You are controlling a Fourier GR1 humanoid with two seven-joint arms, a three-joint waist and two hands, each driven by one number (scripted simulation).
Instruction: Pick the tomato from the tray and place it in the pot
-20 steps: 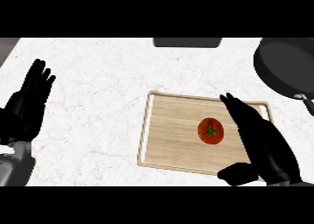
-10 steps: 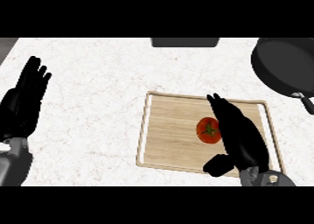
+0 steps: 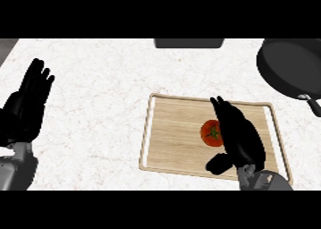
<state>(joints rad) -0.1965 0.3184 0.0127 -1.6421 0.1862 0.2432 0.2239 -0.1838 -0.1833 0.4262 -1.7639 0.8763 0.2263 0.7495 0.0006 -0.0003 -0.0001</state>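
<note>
A red tomato (image 3: 210,133) with a green stem lies on the wooden tray (image 3: 172,134) right of the counter's middle. My right hand (image 3: 238,134) hangs over the tray, fingers straight and pointing away, and covers the tomato's right side; its thumb sticks out near the tray's front edge. The black pot (image 3: 296,67) sits at the far right corner, its handle pointing away from the tray. At the left edge my left hand (image 3: 25,107) rests open with fingers up, well away from the tray.
A dark flat object (image 3: 189,43) lies at the counter's far edge, above the tray. White marble counter (image 3: 96,89) spreads between my left hand and the tray.
My right hand has moved left across the tray and now overlaps the tomato's right side. The left hand has barely shifted. The tomato has not moved.
</note>
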